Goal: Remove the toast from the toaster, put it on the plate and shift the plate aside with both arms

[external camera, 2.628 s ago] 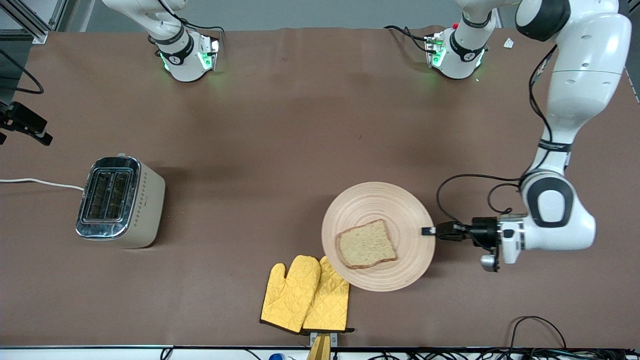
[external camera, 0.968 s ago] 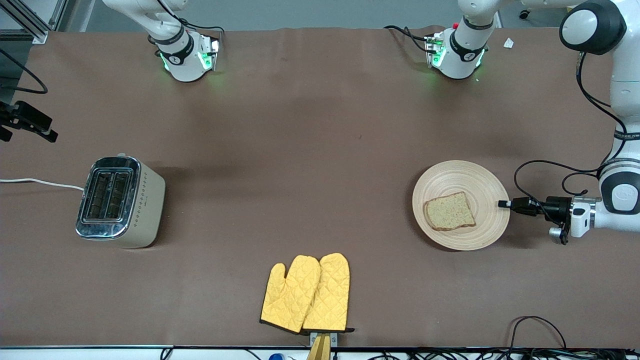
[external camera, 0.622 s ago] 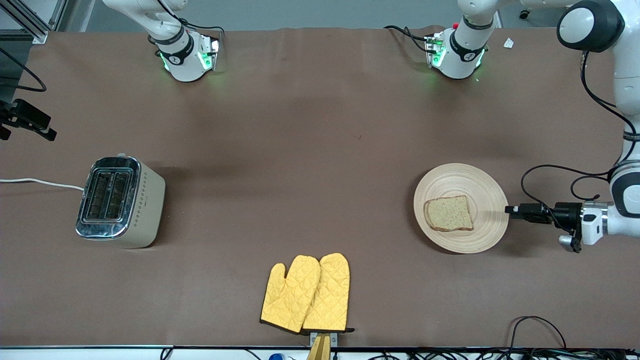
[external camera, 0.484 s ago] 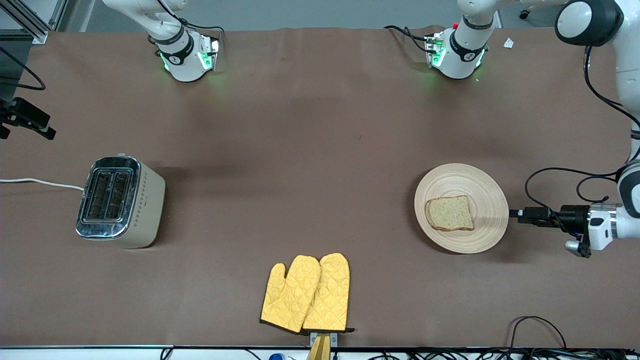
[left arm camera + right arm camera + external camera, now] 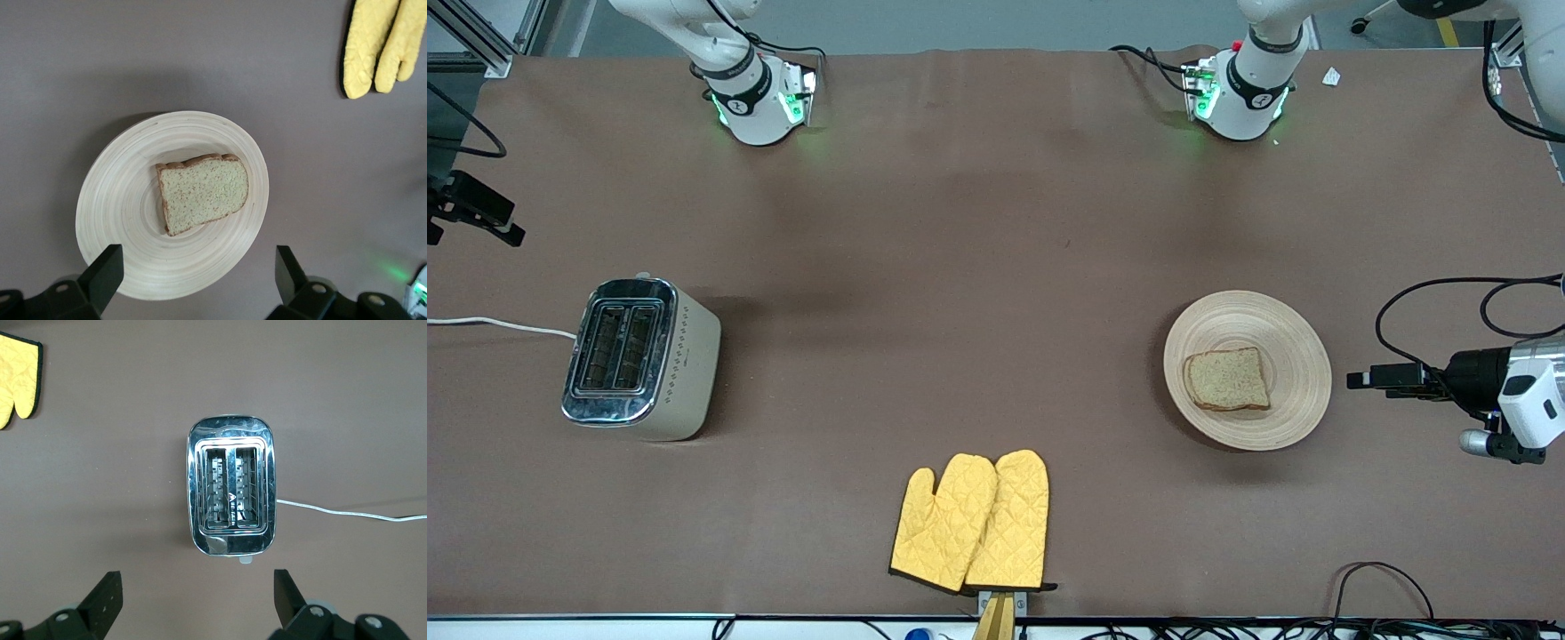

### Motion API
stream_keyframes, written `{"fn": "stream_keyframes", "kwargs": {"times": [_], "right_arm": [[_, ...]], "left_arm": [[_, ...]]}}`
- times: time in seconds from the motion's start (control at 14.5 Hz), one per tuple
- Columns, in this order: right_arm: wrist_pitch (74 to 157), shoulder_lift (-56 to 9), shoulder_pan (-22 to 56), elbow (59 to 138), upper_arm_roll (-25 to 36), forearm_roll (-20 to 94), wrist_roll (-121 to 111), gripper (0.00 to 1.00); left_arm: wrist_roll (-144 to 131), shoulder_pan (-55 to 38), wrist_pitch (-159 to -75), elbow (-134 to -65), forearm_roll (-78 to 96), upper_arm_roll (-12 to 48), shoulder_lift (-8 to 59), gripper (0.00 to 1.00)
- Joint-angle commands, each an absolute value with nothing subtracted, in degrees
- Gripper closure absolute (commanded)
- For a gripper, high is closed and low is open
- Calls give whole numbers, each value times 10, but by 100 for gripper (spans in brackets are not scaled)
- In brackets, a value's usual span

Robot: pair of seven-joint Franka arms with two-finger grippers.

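The round pale wooden plate (image 5: 1280,338) lies flat on the table toward the left arm's end, with the toast (image 5: 1227,380) on it, a little off its middle. My left gripper (image 5: 1356,380) is open and holds nothing, well above the table and clear of the plate. In the left wrist view the plate (image 5: 120,200) and toast (image 5: 203,193) show whole ahead of that gripper (image 5: 200,250). My right gripper (image 5: 197,575) hangs open and empty high over the toaster (image 5: 233,493).
The toaster (image 5: 640,356) stands toward the right arm's end, its white cord (image 5: 498,324) running off the table's edge. A pair of yellow oven mitts (image 5: 971,524) lies near the table edge closest to the front camera. Cables (image 5: 1378,578) loop at that edge.
My left gripper carried the plate with the toast away from the mitts toward the left arm's end, then let go of the rim, opened and drew back. The right arm waits.
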State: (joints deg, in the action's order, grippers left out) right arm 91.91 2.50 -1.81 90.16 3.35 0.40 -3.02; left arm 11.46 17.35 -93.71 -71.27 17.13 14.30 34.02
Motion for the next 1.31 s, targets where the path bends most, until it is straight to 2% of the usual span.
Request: {"fn": "stream_keyframes", "kwargs": {"times": [0.0,0.55,0.83,1.24], "right_arm": [[915,34,-20,906,32,2,-33,0],[914,36,-22,906,33,3,-33,0],[914,38,-24,907,34,3,-33,0],[915,39,-22,906,34,2,-34,0]], "left_arm": [[62,158,-940,-732,135,145,293,0],[-6,76,-888,-738,18,145,174,0],[11,12,-889,-783,-30,94,93,0],[-7,-14,-887,-954,-27,75,-71,0]]}}
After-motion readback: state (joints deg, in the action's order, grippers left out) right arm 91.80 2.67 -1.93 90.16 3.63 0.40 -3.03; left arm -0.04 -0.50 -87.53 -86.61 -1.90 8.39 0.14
